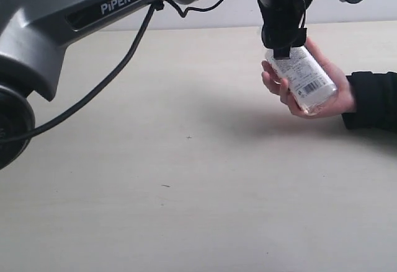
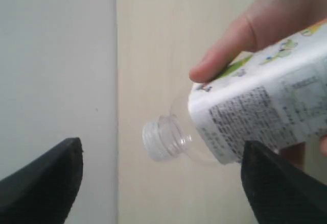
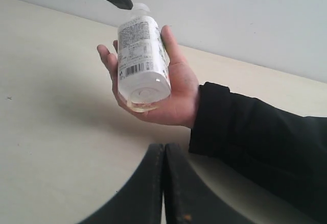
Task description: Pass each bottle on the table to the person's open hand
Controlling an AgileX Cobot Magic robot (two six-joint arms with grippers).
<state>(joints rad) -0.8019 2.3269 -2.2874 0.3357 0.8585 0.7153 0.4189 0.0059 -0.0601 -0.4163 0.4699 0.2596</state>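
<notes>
Left wrist view looks between the two black fingers (image 2: 46, 183) of the left gripper (image 2: 161, 150). They are wide apart and pinch nothing. The bottle (image 2: 255, 117) lies just past them, in the person's open hand (image 2: 240, 35). Its cap (image 2: 156, 140) sits in the gap between the two fingers, and the fat part runs off to one side. One finger comes very close to the label, and I cannot tell if it touches.

In the exterior view the bottle (image 1: 304, 77) lies tilted on the hand (image 1: 343, 95), which seems to be held a little above the table (image 1: 155, 191). The cap end points up at the left gripper (image 1: 282, 39). The bottom end points down toward the wrist and the black sleeve (image 1: 372, 98).

The right gripper (image 3: 164, 147) has its fingers pressed together and holds nothing. It faces the bottom end of the bottle (image 3: 140, 55) and is farther off than the left one.

I think this bottle is being handed over. The left gripper should close on the bottle and take it out of the hand. No other bottle shows in these pictures
</notes>
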